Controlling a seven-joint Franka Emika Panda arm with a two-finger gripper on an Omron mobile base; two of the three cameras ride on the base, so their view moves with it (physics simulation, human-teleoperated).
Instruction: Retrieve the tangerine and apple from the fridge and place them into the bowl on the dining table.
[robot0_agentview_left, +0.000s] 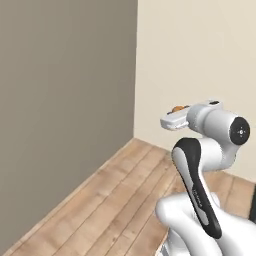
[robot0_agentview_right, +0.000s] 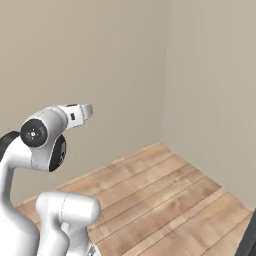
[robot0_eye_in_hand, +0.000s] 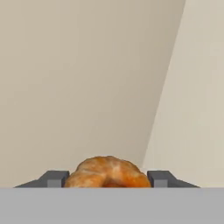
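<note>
Two bare walls (robot0_agentview_left: 65, 100) meet in a corner over a wood floor (robot0_agentview_left: 115, 200). The arm (robot0_agentview_left: 200, 175) rises at 5 o'clock in the left base view and holds its gripper (robot0_agentview_left: 176, 111) level, toward the corner. The jaws pinch the tangerine (robot0_eye_in_hand: 107, 171), one finger (robot0_eye_in_hand: 54, 178) at its 9 o'clock, the other at 3 o'clock.
</note>
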